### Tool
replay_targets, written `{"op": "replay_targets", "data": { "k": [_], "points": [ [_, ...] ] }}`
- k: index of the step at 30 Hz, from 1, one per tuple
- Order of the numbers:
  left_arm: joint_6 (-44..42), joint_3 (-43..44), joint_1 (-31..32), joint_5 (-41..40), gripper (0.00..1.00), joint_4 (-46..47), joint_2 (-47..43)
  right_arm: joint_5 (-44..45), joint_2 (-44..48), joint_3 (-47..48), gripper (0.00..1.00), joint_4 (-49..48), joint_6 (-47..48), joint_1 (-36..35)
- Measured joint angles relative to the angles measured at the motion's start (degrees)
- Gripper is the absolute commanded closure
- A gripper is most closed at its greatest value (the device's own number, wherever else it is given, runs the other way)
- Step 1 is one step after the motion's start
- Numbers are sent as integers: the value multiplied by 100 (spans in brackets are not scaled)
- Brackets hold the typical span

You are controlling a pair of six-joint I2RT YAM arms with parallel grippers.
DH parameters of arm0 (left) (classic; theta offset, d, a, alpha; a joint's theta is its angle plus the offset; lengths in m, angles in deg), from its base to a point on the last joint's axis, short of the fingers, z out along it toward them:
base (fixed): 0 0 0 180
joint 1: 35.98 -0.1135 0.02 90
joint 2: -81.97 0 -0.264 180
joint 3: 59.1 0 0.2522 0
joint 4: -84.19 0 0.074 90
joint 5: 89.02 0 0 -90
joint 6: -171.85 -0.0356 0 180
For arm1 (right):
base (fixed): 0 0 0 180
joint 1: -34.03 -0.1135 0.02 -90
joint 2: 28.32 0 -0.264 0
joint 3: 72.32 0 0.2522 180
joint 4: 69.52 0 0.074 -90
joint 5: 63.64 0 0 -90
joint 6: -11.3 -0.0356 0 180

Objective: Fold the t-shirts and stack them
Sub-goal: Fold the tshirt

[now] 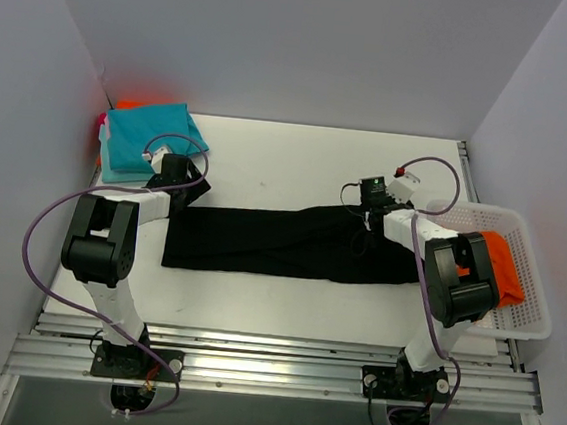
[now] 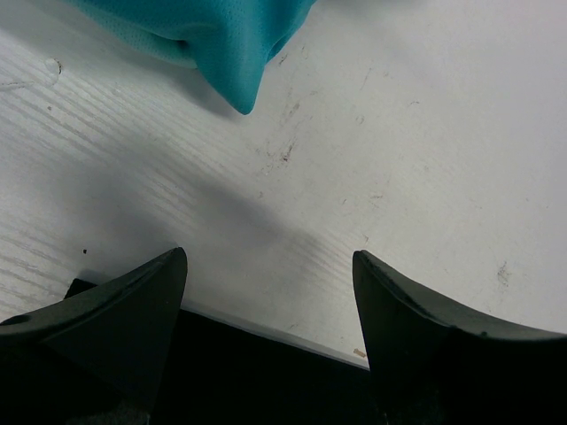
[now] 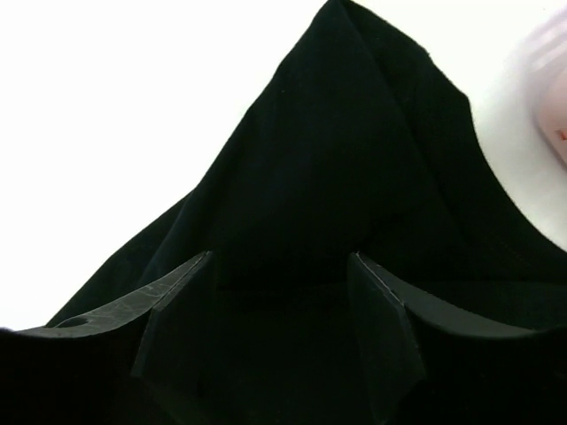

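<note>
**Item:** large black cloth t-shirt (image 1: 281, 240). It lies as a long narrow band across the middle of the white table (image 1: 299, 159). Its right end is bunched into a raised peak near the white lattice plastic basket (image 1: 532, 319).

**Left gripper** (image 2: 270, 257): jaws wide apart and empty, over bare table at the band's left end, near the folded teal t-shirts (image 1: 150, 139) in the back left corner.

**Right gripper** (image 3: 280, 257): jaws parted above the bunched black cloth. Nothing looks pinched, though black on black hides detail.

**Bright orange t-shirt** (image 1: 504, 266): in the basket.

**Risks, as judged:**
- A grasp at the peak may catch one layer only, so the fold would open when lifted.
- The left fingers, closing low, may miss the thin edge — or snag the teal corner.
- Uneven pulls from the two ends would skew the band.
</note>
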Motion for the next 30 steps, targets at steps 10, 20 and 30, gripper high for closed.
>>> {"op": "replay_targets", "data": {
  "k": [10, 20, 30],
  "points": [
    [-2, 0, 0, 0, 16, 0, 0, -153, -2, -17, 58, -74, -2, 101],
    [-2, 0, 0, 7, 16, 2, 0, -317, -74, -133, 61, -142, -2, 4],
    [-2, 0, 0, 28, 16, 44, 0, -352, -120, -195, 88, -173, -22, -90]
  ]
}}
